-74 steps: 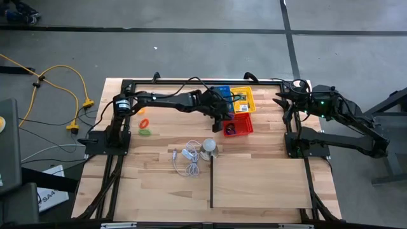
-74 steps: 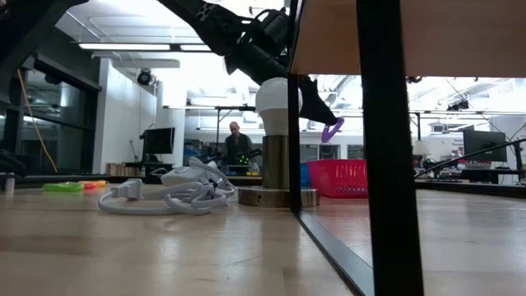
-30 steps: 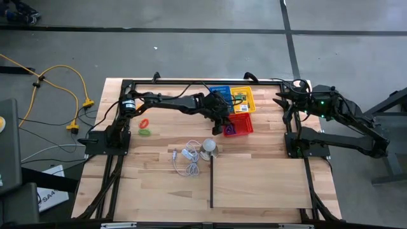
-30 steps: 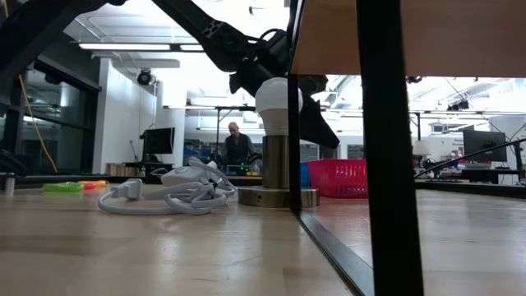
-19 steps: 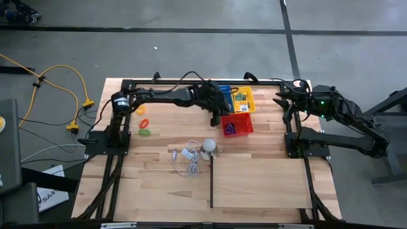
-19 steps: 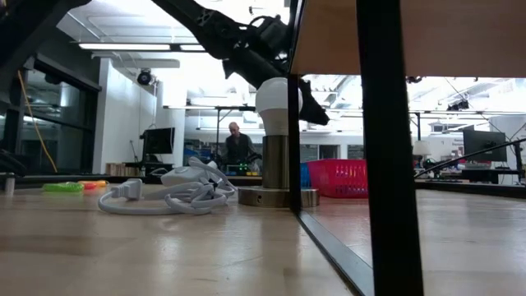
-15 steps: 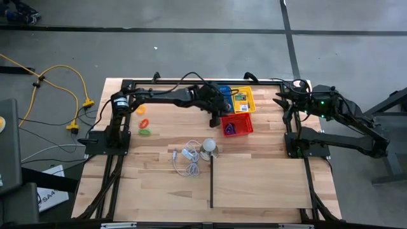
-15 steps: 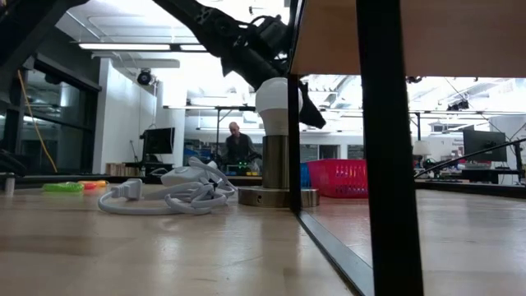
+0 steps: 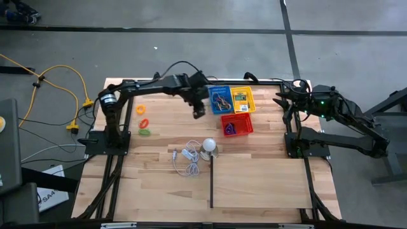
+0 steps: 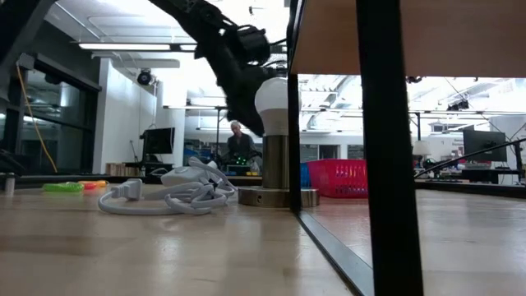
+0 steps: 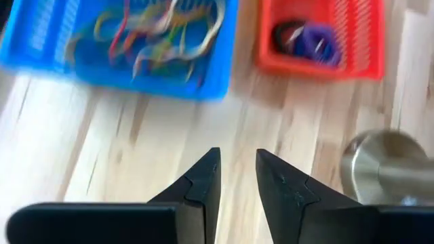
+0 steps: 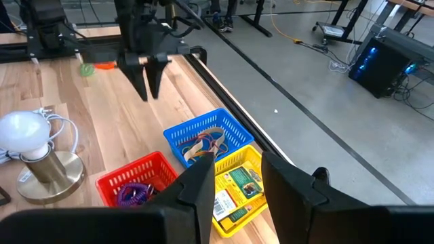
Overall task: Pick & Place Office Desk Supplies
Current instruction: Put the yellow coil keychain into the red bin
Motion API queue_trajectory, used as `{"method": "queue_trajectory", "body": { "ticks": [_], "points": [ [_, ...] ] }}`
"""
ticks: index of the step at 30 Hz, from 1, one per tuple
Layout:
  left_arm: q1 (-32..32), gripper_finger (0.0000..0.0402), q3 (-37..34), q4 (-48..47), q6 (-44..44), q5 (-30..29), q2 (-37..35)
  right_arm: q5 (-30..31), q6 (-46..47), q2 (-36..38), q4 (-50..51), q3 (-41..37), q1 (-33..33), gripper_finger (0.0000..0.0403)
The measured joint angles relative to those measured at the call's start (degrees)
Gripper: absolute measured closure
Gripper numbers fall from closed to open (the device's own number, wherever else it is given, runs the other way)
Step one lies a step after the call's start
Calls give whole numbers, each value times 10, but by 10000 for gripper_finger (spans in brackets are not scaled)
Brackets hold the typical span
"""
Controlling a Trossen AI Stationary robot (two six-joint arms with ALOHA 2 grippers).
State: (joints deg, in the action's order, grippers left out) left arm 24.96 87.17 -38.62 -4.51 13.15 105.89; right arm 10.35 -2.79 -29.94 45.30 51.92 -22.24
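Loose rings [image 9: 144, 121] remain on the bare table: orange, red and green, lying in a short row near the left arm's base. They sit well apart from the left claw [image 9: 198, 113], on its side away from the baskets. The left arm is far the nearer; the right claw [image 12: 230, 177] waits at the table's right edge, fingers apart, nothing between them. Left claw fingers [image 11: 203, 181] stand slightly apart and hold nothing. It hangs above bare wood just beside the blue basket [image 9: 219, 100] of rubber bands, with the red basket [image 9: 236, 124] and yellow basket [image 9: 243, 99] beyond. Ring shapes differ: orange round, red a slanted oval, green an oval lying left to right. In the low view the lamp [image 10: 275, 140] partly hides the claw
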Motion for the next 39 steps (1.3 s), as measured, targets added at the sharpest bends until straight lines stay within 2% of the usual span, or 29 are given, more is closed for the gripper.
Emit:
{"method": "queue_trajectory", "body": {
  "ticks": [5, 11, 25, 32, 39],
  "points": [
    [41, 312, -64, -41, 31, 7, -40, 0, 0, 0, 0, 0, 0, 293],
    [76, 312, -196, -3, 81, 14, -131, 0, 0, 0, 0, 0, 0, 293],
    [79, 312, -393, -25, 212, -75, -336, 0, 0, 0, 0, 0, 0, 293],
    [119, 312, -439, -104, 320, -142, -400, 0, 0, 0, 0, 0, 0, 293],
    [186, 312, -439, -164, 388, -196, -414, 0, 0, 0, 0, 0, 0, 293]
  ]
}}
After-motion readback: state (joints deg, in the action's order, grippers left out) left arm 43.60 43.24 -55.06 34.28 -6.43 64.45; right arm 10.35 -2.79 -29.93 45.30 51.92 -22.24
